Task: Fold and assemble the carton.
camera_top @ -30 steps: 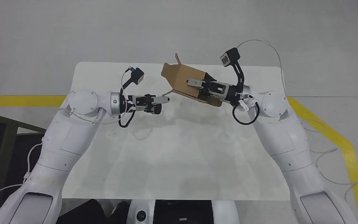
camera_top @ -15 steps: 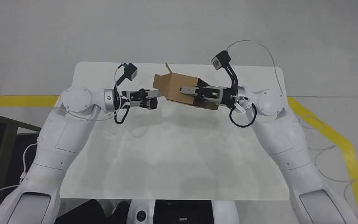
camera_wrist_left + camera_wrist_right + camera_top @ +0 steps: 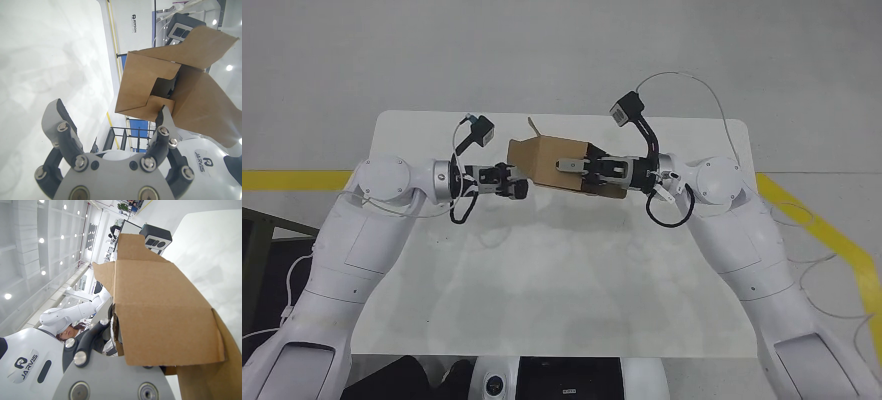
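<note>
While the white counter (image 3: 562, 300) spreads beneath both my arms, the brown carton (image 3: 547, 165) hangs in the air over its far half, lying on its side between my two tools. Its end flaps (image 3: 151, 91) face my left arm. Two are folded partly across the opening with a dark gap between them, and a longer one sticks out sideways. My right tool (image 3: 578, 165) is pinching one wall of the carton, with one finger lying along the outside. My left tool (image 3: 111, 104) is spread wide just beside the flapped end. One fingertip (image 3: 164, 113) sits at the edge of the smallest flap; whether it presses on it I cannot tell.
</note>
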